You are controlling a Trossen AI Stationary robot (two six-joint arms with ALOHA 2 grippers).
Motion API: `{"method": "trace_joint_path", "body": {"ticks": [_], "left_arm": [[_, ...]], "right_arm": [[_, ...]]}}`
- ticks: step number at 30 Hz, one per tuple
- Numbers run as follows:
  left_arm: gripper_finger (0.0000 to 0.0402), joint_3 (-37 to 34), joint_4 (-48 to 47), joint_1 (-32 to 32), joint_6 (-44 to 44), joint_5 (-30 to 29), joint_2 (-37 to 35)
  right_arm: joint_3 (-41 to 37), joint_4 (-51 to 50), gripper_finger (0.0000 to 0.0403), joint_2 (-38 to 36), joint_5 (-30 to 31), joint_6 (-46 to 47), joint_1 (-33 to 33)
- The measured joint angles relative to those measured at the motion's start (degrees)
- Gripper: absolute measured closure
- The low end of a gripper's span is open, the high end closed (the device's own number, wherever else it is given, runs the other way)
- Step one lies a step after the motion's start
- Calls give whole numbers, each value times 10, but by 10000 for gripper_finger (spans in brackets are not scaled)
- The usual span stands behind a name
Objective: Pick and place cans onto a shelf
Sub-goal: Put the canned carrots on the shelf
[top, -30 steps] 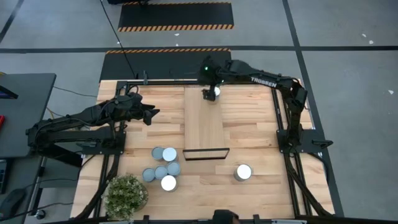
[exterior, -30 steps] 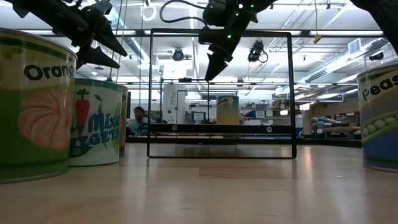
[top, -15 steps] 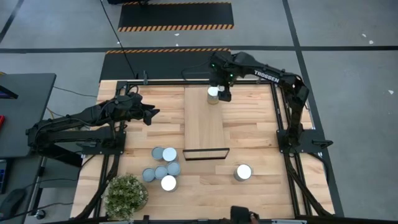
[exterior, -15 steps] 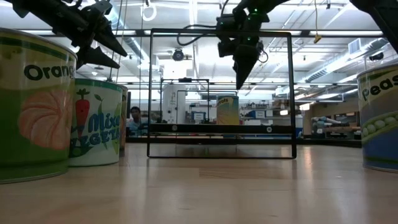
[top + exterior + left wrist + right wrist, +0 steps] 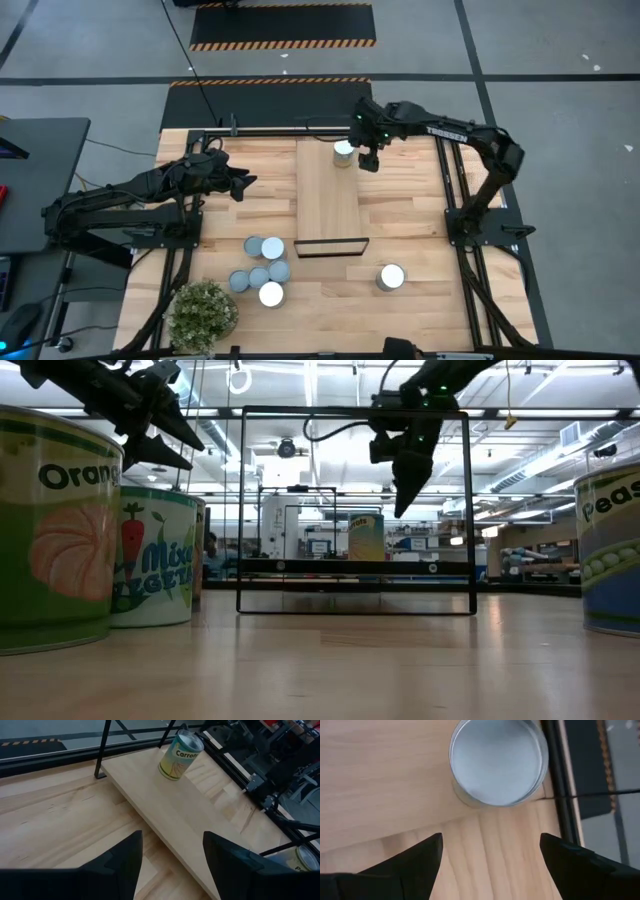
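One can (image 5: pixel 343 152) stands upright on its bottom at the far end of the shelf (image 5: pixel 328 200), a long light-wood board with a black frame (image 5: pixel 328 245) at its near end. My right gripper (image 5: pixel 368 160) hangs open just right of that can, touching nothing; in its wrist view the can's pale round top (image 5: pixel 496 760) lies ahead of the fingers. My left gripper (image 5: pixel 240 183) waits open above the table's left part and sees the same can (image 5: pixel 180 756) on the shelf (image 5: pixel 190 815). Several cans (image 5: pixel 262 270) stand clustered near the front left, and one can (image 5: pixel 391 277) stands alone at the front right.
A bushy potted plant (image 5: pixel 203 312) stands at the front left corner. In the low view, large cans (image 5: pixel 55 530) (image 5: pixel 610 550) stand close at both sides, with the shelf's black frame (image 5: pixel 355 510) between them. Black rails (image 5: pixel 445 190) run along the table's sides.
My right gripper has moved from above the can on the shelf toward the table's right edge and has sunk a little, staying open. The can has stayed upright where it was. My left gripper has kept still.
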Motion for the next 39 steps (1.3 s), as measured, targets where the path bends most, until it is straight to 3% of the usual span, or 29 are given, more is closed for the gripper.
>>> {"method": "trace_joint_path", "body": {"ticks": [7,15,19,25,39], "left_arm": [[186,0,21,1,1,0,41],[186,1,177,37,42,1,171],[186,9,245,73,48,49,239],[190,100,246,95,107,98,358],[221,319,246,103,243,99,624]], "right_arm": [[-55,62,63,-21,8,17,-11],[-62,100,63,-21,7,49,-15],[-62,99,63,-21,-6,54,-8],[-62,93,63,-21,-6,63,-11],[-62,98,63,-21,-85,21,-45]]}}
